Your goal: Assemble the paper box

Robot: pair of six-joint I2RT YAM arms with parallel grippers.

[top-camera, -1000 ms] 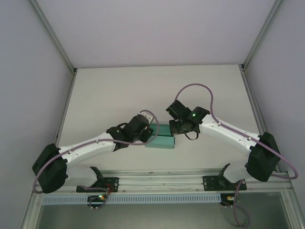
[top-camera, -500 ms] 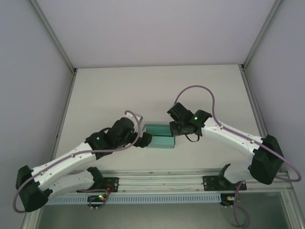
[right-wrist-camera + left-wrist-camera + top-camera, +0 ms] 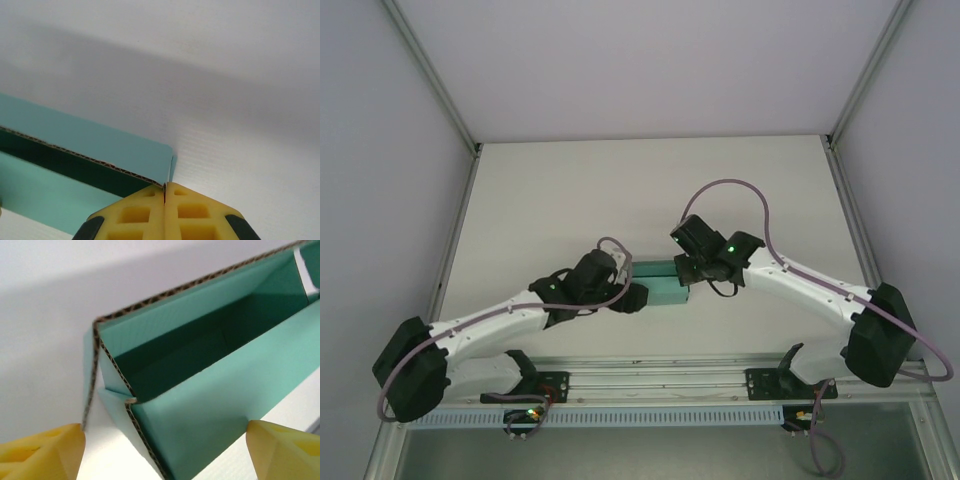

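Paper box (image 3: 660,288): teal, open-topped, corrugated edges showing, lies on white counter (image 3: 570,190) just 6 o'clock of centre. Left pincer (image 3: 633,297) at box's 8 o'clock corner, yellow fingers (image 3: 42,455) spread wide, box end between them, ungripped. Right pincer (image 3: 686,279) at box's 3 o'clock end, pads (image 3: 135,217) pinched tight on wall edge.

The right gripper (image 3: 165,190) pinches the paper box (image 3: 75,140) corner (corrugated edge showing).

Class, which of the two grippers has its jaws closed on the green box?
The right gripper: its jaws meet on a corner of the paper box wall. The left gripper holds its jaws wide apart.
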